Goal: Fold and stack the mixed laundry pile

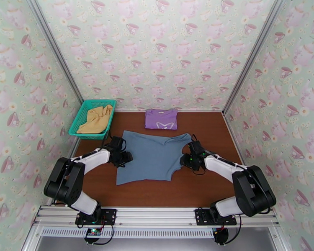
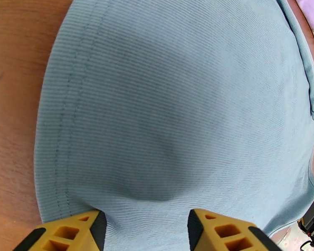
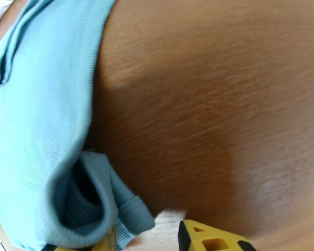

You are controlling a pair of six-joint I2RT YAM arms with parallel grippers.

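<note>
A grey-blue garment point(image 1: 150, 157) lies spread flat in the middle of the brown table. My left gripper point(image 1: 125, 157) sits at its left edge; in the left wrist view the yellow fingers point(image 2: 83, 231) stand well apart, open, with ribbed blue cloth point(image 2: 178, 113) lying between them. My right gripper point(image 1: 185, 160) is at the garment's right edge, open. There a rolled hem point(image 3: 115, 206) drapes over its left finger, and a gap separates the hem from the right finger point(image 3: 211, 239). A folded purple T-shirt point(image 1: 161, 119) rests at the back. A mustard-yellow piece point(image 1: 96, 119) lies in the basket.
The teal mesh basket point(image 1: 79, 120) stands at the back left corner. Patterned walls with metal posts point(image 1: 240, 80) close in the table on three sides. Bare brown tabletop point(image 1: 215, 134) shows right of the garment and along the front point(image 1: 157, 193).
</note>
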